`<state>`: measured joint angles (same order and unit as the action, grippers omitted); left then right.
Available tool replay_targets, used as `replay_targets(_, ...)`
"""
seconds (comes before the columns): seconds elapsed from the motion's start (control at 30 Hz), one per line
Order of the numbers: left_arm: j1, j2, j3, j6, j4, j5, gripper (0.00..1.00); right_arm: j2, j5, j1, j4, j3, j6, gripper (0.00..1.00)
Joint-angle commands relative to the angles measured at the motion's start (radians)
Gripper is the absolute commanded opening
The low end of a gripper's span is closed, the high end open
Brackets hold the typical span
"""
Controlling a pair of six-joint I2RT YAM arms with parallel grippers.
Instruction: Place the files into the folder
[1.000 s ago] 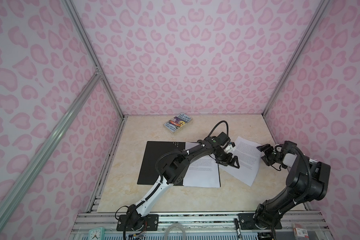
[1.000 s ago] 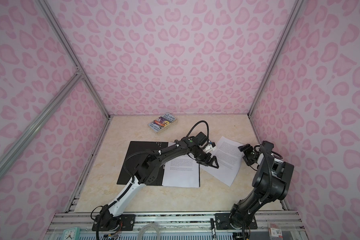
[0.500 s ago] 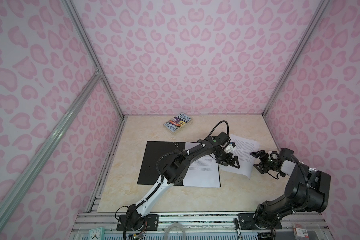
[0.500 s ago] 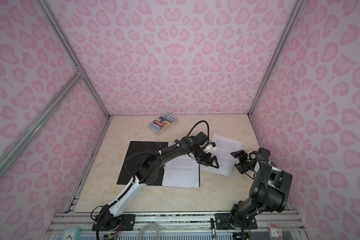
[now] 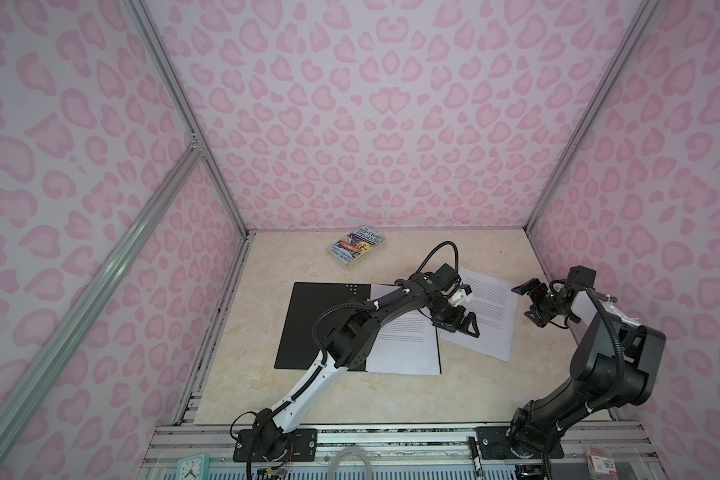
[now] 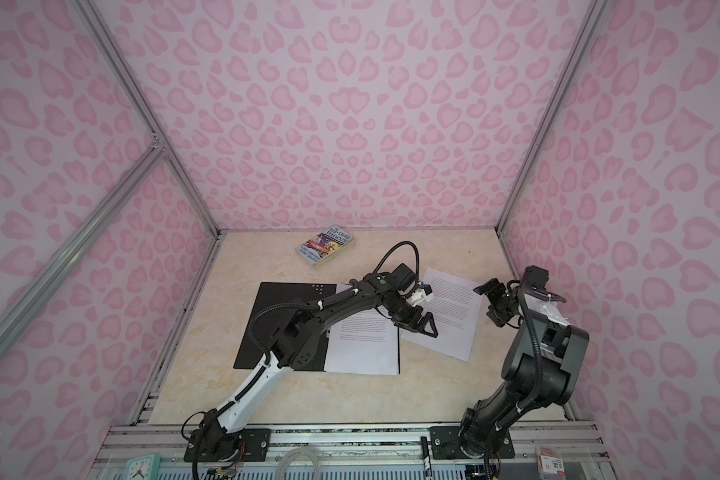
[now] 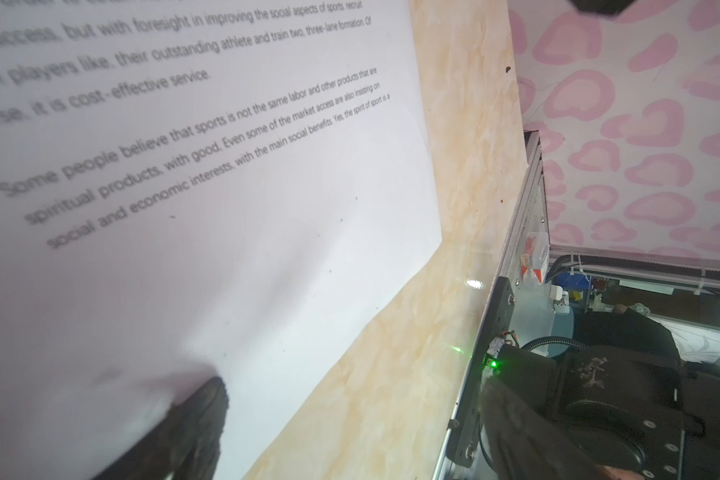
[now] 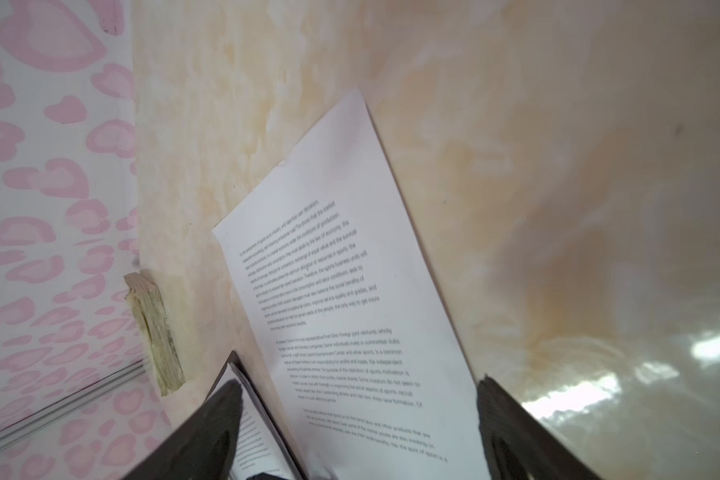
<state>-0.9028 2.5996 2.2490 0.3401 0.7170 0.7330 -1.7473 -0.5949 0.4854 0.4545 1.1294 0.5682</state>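
In a top view: folder (image 5: 321, 324) open, sheets (image 5: 404, 349) already on it; one loose sheet (image 5: 485, 320) left outside on the desk (image 5: 391, 407), under the wide-open left tool (image 5: 458, 326). Left wrist: its finger (image 7: 192, 415) seems to press that sheet, gripping nothing. Right wrist: right tool (image 8: 358, 415) gapes empty above it.

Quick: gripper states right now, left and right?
Left gripper: jaws open, one jaw tip down on the loose sheet, gripping nothing.
Right gripper: jaws open, empty, off to the side of that sheet.
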Motion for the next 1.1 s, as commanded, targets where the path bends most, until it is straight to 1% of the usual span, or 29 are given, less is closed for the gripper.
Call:
replay_targets(0.0,0.001,0.035,-0.021,0.006,0.183,-0.153,0.97,-0.105,0.129,-0.014,0.144,0.13,-0.071,0.88)
replay_targets(0.17,0.007,0.032,-0.028,0.01,0.214,-0.177,0.97,-0.259,0.179,-0.032,0.183,0.313,-0.109,0.88)
replay_targets(0.23,0.008,0.033,-0.03,0.01,0.231,-0.189,0.97,-0.317,0.165,-0.04,0.183,0.348,-0.134,0.88)
replay_targets(0.27,0.01,0.033,-0.035,0.008,0.235,-0.191,0.97,-0.335,0.156,-0.043,0.174,0.39,-0.148,0.88)
replay_targets(0.37,0.011,0.028,-0.052,0.01,0.236,-0.195,0.97,-0.38,0.153,-0.058,0.171,0.43,-0.196,0.88)
replay_targets(0.6,0.013,0.029,-0.054,0.006,0.239,-0.19,0.97,-0.468,0.078,-0.072,0.185,0.472,-0.27,0.9)
replay_targets(0.7,0.016,0.034,-0.048,0.009,0.239,-0.189,0.97,-0.498,0.03,-0.086,0.218,0.472,-0.299,0.9)
replay_targets(0.77,0.021,0.037,-0.045,0.013,0.235,-0.179,0.97,-0.513,-0.023,-0.093,0.239,0.461,-0.31,0.9)
replay_targets(0.83,0.024,0.047,-0.038,0.015,0.232,-0.166,0.97,-0.513,-0.038,-0.102,0.261,0.44,-0.319,0.91)
replay_targets(0.93,0.03,0.071,-0.015,0.02,0.242,-0.155,0.97,-0.518,-0.064,-0.104,0.324,0.426,-0.311,0.91)
replay_targets(1.03,0.031,0.074,-0.007,0.023,0.235,-0.149,0.97,-0.528,-0.098,-0.118,0.45,0.426,-0.317,0.91)
replay_targets(1.07,0.031,0.076,-0.005,0.025,0.233,-0.146,0.97,-0.523,-0.082,-0.124,0.48,0.424,-0.319,0.91)
